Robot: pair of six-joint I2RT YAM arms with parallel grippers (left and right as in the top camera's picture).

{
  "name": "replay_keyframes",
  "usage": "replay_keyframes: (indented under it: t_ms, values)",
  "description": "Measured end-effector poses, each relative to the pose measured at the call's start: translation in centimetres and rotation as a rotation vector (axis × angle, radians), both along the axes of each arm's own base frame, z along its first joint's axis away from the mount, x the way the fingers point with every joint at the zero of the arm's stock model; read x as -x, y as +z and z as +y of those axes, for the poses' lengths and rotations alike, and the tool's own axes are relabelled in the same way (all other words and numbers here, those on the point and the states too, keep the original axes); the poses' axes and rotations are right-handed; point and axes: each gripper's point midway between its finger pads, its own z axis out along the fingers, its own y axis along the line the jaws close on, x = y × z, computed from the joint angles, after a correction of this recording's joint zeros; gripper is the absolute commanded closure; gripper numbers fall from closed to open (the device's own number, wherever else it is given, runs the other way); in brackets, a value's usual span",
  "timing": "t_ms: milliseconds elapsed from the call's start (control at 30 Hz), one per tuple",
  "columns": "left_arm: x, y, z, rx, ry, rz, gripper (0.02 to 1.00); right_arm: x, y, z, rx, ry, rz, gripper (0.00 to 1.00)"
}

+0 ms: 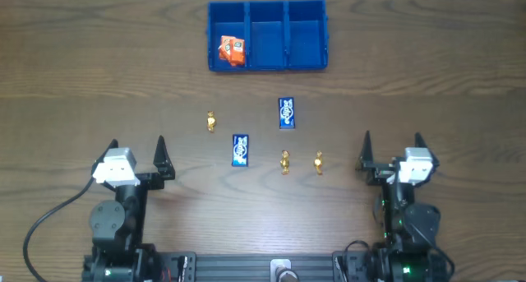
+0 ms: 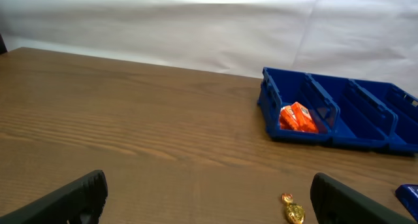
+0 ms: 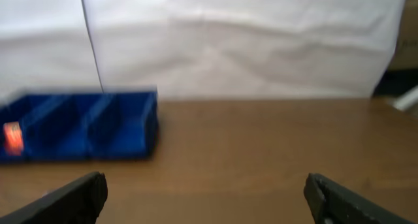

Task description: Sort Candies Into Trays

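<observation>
Top view: left gripper (image 1: 137, 142) and right gripper (image 1: 393, 137) are held wide open, empty. Picking is pending; gold candy (image 1: 211, 122) ahead of left jaws lies well off to their right.

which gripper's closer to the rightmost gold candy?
Right. The right gripper sits close beside the rightmost gold candy, on its right; the left gripper is well off to its left.

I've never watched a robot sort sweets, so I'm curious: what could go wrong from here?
Two gold candies lie close together, so the right hand going for one might nudge the other. The three compartments of the tray sit side by side; a blue bar could land with the orange candies.
</observation>
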Motion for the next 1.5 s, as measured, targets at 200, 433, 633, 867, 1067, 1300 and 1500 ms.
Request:
replay_keyframes:
  t_ms: [200,433,633,867,1067,1300,1500]
  values:
    - [0.0,0.0,0.0,0.000,0.000,-0.001,0.020,-2.4,3.1,2.3,-0.149,0.114,0.224,0.003]
    - [0.0,0.0,0.0,0.000,-0.001,0.000,0.023,-8.4,4.9,11.3,-0.181,0.318,0.689,0.003]
    - [0.0,0.0,0.0,-0.001,0.000,0.000,0.020,-8.9,-0.3,24.8,-0.056,0.409,1.081,0.003]
    - [0.0,0.0,0.0,0.000,0.000,0.000,0.020,-4.6,-10.4,31.4,-0.004,0.257,1.366,0.003]
    - [0.0,0.0,0.0,0.000,0.000,0.000,0.020,-1.3,-16.2,31.8,0.003,0.078,1.496,0.029]
    - [0.0,0.0,0.0,-0.001,0.000,0.000,0.020,-1.8,-17.1,31.3,-0.022,-0.002,1.478,0.183]
    - [0.0,0.0,0.0,-0.001,0.000,0.000,0.020,-2.1,-17.8,31.1,-0.029,-0.025,1.474,0.698]
